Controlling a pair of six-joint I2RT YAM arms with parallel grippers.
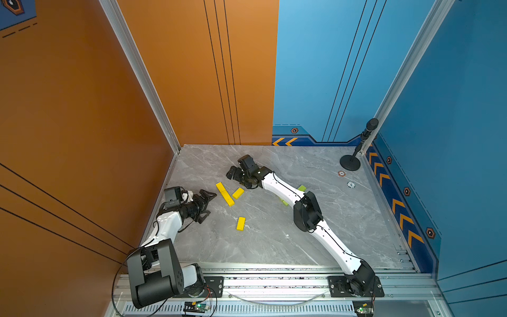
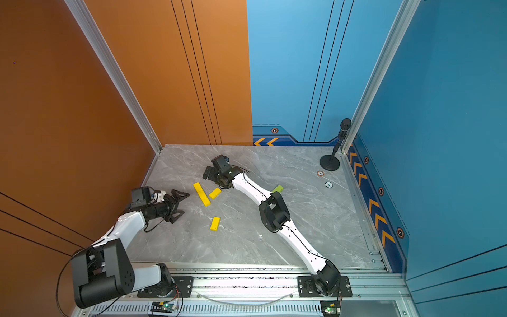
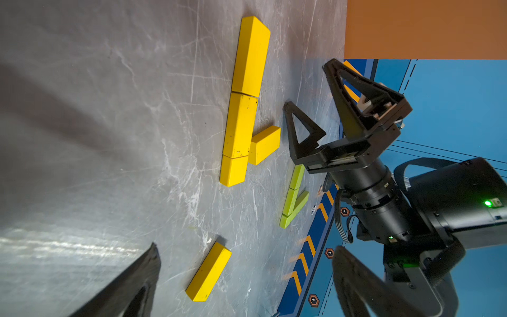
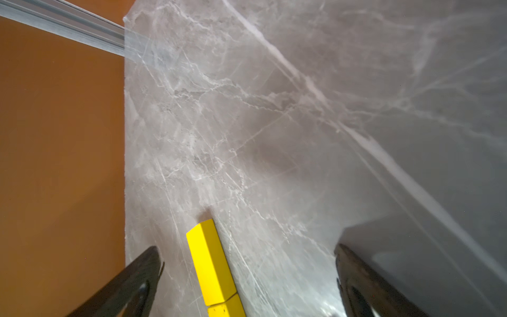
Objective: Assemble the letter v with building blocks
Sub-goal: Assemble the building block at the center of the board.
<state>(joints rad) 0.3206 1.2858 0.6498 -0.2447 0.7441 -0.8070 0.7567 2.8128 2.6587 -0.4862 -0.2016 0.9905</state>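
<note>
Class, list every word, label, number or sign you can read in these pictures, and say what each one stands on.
No word or number can be read in any view.
Signs only, no text: orange chevron arrows and hexagon badges on the blue wall trim.
Too small to read: marks on the orange-ringed disc and the white disc on the table.
No print: the yellow blocks.

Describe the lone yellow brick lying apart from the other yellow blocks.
The lone yellow brick is a plain solid rectangular bar, smooth and evenly coloured; painted wood or plastic, hard to tell. It lies flat on the grey marble-look table, apart from the yellow row and closer to the table's near edge. Only the table touches it.
</note>
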